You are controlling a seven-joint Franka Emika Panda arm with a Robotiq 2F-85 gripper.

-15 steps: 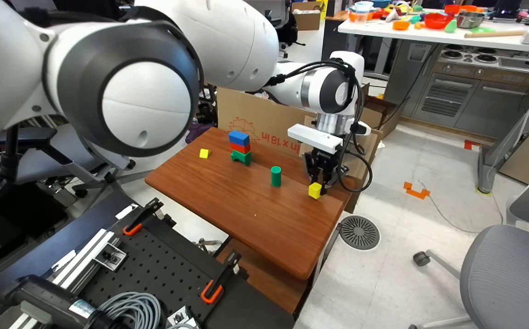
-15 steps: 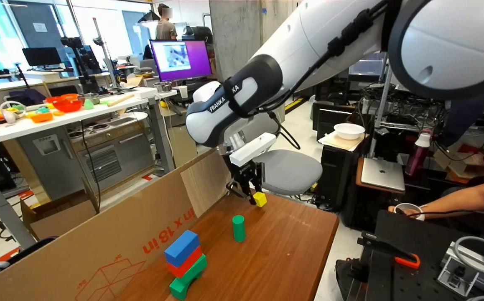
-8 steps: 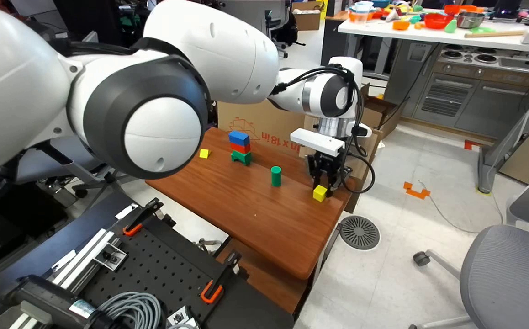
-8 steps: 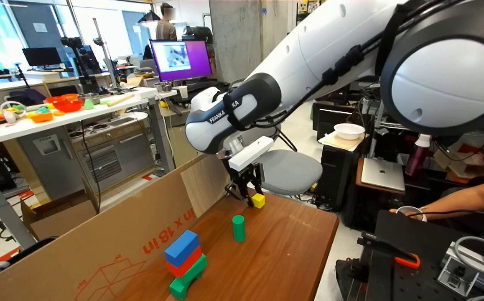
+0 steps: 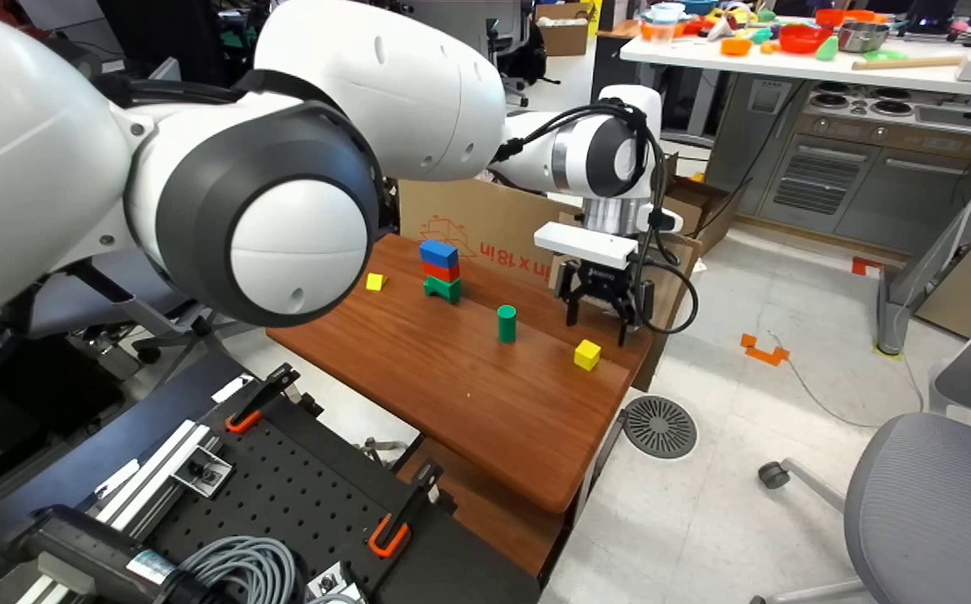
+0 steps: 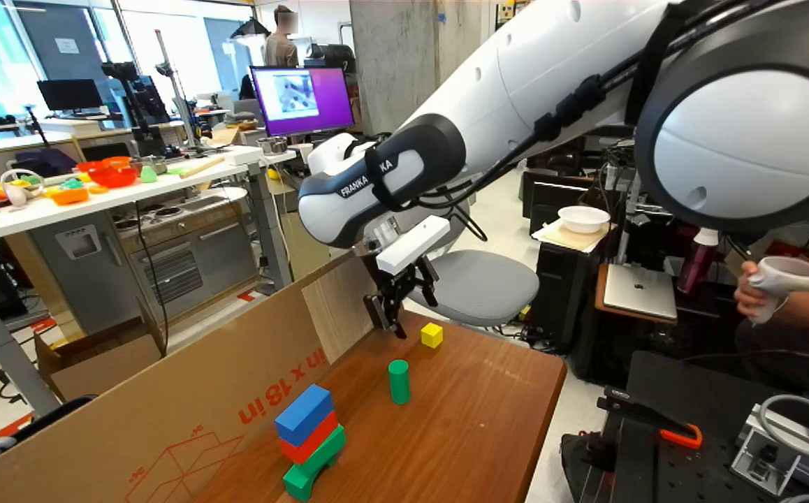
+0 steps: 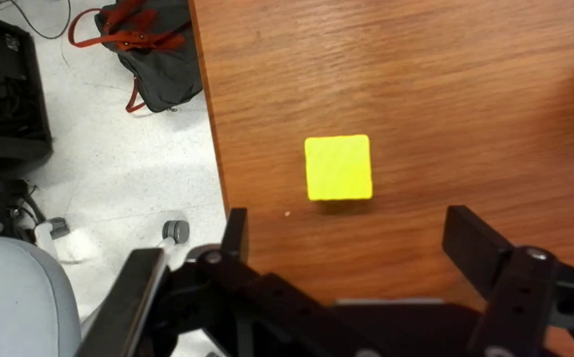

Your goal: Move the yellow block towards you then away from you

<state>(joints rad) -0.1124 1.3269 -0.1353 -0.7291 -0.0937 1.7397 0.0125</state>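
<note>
The yellow block sits on the wooden table near its end, in both exterior views, where the block has nothing touching it. In the wrist view the flat top of the yellow block shows beyond the fingertips, roughly midway across the gap. My gripper hangs just above and behind the block, close to the cardboard side. The jaws are spread wide; between the fingertips of the gripper only bare tabletop shows.
A green cylinder stands beside the yellow block. Further along is a stack with a blue block, a red block and a green arch. Another yellow block lies past it. A cardboard panel walls one table side.
Close together at the block a second ago, the fingers have now spread apart, risen and backed off towards the cardboard. The block shifted slightly in the first half second, then stayed put.
</note>
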